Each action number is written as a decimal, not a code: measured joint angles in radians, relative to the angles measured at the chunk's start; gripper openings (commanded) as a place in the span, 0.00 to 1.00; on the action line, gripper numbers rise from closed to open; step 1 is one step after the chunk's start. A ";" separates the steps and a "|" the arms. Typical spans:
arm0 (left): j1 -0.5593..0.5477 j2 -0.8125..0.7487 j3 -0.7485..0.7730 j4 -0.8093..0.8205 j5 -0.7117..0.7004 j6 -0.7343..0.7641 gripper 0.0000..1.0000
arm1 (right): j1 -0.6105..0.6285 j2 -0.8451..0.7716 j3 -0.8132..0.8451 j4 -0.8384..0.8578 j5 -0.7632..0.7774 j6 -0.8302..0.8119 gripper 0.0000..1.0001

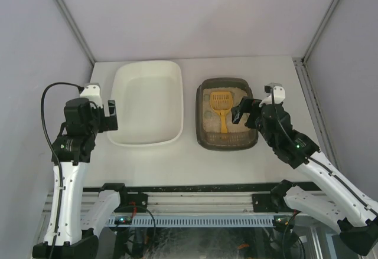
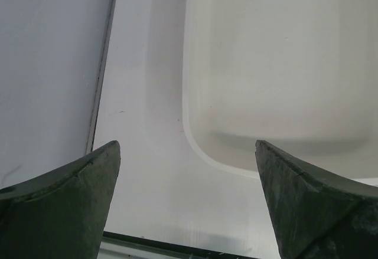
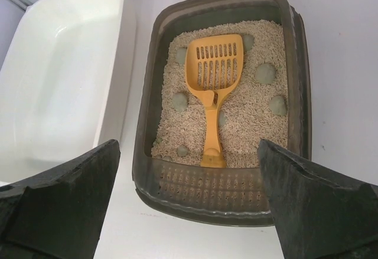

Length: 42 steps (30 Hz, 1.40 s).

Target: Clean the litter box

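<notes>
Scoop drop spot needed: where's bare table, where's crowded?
Bare table: strip between trays and near edge, and right of the litter box. White tub is empty. Crowded: narrow gap between tub and litter box; left pincer beside the tub, right pincer over the box's right rim.

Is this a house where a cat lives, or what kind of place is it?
Probably a robot test booth, not a home: plain walls close in a white table, a left arm and a right arm stand at its near edge, and the litter box holds a yellow scoop.
</notes>
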State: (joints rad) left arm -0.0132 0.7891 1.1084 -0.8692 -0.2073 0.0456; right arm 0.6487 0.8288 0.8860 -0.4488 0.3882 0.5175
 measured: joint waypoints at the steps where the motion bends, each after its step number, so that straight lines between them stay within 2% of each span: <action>1: 0.000 0.000 0.000 0.000 0.000 0.000 1.00 | 0.000 0.000 0.000 0.000 0.000 0.000 1.00; 13: 0.000 -0.006 -0.003 0.000 0.014 0.016 1.00 | 0.000 -0.007 0.000 0.000 -0.048 -0.006 0.99; 19: -0.020 -0.003 0.000 -0.008 0.038 0.021 1.00 | 0.000 0.016 0.000 0.003 -0.059 -0.012 0.89; 21: -0.065 0.013 0.012 -0.023 0.048 0.035 1.00 | -0.007 0.051 0.000 0.004 -0.076 -0.024 0.83; 23: -0.131 0.045 0.053 -0.045 0.061 0.055 1.00 | -0.019 0.117 0.017 -0.001 -0.098 -0.041 0.72; 26: -0.185 0.124 0.151 -0.042 0.085 0.069 1.00 | -0.034 0.281 0.080 -0.018 -0.112 -0.062 0.61; 29: -0.189 0.231 0.253 -0.019 0.117 0.062 1.00 | -0.054 0.418 0.129 -0.035 -0.126 -0.072 0.55; 35: -0.192 0.473 0.412 0.031 0.246 -0.026 1.00 | -0.102 0.643 0.187 -0.043 -0.149 -0.079 0.49; 39: -0.193 0.623 0.529 0.045 0.344 -0.112 1.00 | -0.132 0.729 0.190 -0.042 -0.175 -0.078 0.48; 42: -0.199 0.676 0.562 0.077 0.390 -0.173 1.00 | -0.142 0.771 0.190 -0.041 -0.197 -0.077 0.48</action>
State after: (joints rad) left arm -0.2123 1.4654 1.6707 -0.7925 0.1825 -0.1272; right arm 0.5064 1.6001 1.0760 -0.4900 0.1913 0.4400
